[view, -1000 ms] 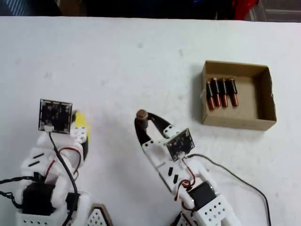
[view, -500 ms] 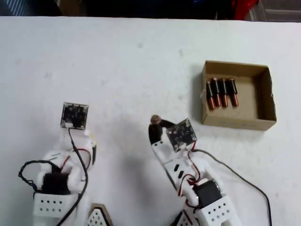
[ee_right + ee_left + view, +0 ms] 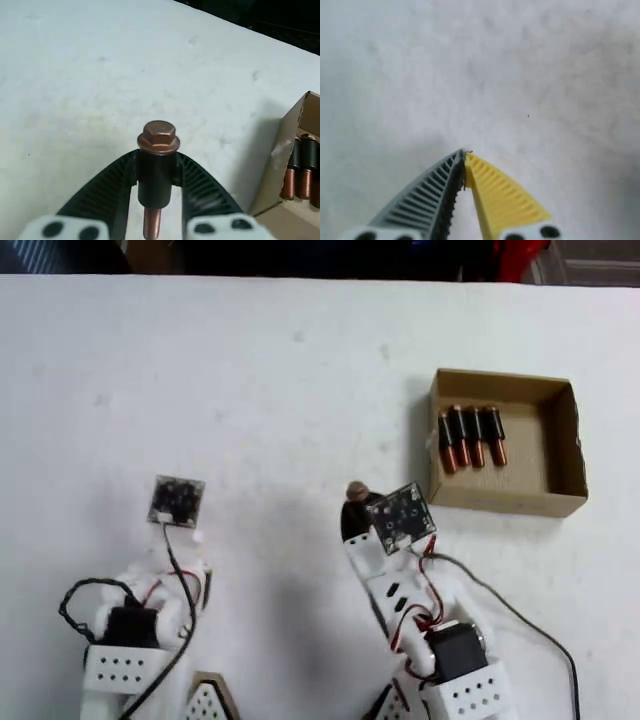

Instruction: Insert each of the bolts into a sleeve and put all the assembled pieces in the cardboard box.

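My right gripper point(image 3: 156, 167) is shut on an assembled piece point(image 3: 157, 170): a copper bolt pushed through a black sleeve, its hex head up and its threaded end hanging below. In the high view the piece point(image 3: 356, 494) sits at the tip of the right arm, just left of the cardboard box point(image 3: 560, 502). Several assembled pieces point(image 3: 470, 437) lie side by side in the box's left half. The box corner point(image 3: 296, 150) also appears in the right wrist view. My left gripper point(image 3: 464, 155) is shut with nothing in it, above bare table. The left arm point(image 3: 160, 570) stands at the near left.
The white table point(image 3: 280, 390) stretches open behind and between the arms. A small tan and white object point(image 3: 208, 695) lies at the near edge between the arm bases. The right half of the box is unoccupied.
My right gripper has carried the assembled piece to the right, closer to the box. The left arm has drawn back toward its base and shifted right.
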Controlling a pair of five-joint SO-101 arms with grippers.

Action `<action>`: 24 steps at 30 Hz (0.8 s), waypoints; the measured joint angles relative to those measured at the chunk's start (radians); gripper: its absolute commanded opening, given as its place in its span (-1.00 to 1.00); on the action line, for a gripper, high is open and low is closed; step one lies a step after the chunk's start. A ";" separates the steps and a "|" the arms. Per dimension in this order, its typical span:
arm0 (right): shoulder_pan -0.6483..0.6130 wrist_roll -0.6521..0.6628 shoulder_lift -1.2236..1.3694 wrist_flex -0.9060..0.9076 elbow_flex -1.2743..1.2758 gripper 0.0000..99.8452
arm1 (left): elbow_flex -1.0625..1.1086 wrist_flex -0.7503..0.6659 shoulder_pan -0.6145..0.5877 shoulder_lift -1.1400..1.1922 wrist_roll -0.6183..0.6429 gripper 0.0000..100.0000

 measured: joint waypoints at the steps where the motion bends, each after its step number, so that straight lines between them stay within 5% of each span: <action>1: 0.003 0.000 0.000 0.000 0.000 -0.97 | 0.014 0.000 0.000 0.002 -0.012 -0.95; 24: 0.000 0.000 0.000 0.000 0.000 -0.97 | -0.129 0.017 0.000 0.000 -0.029 -0.96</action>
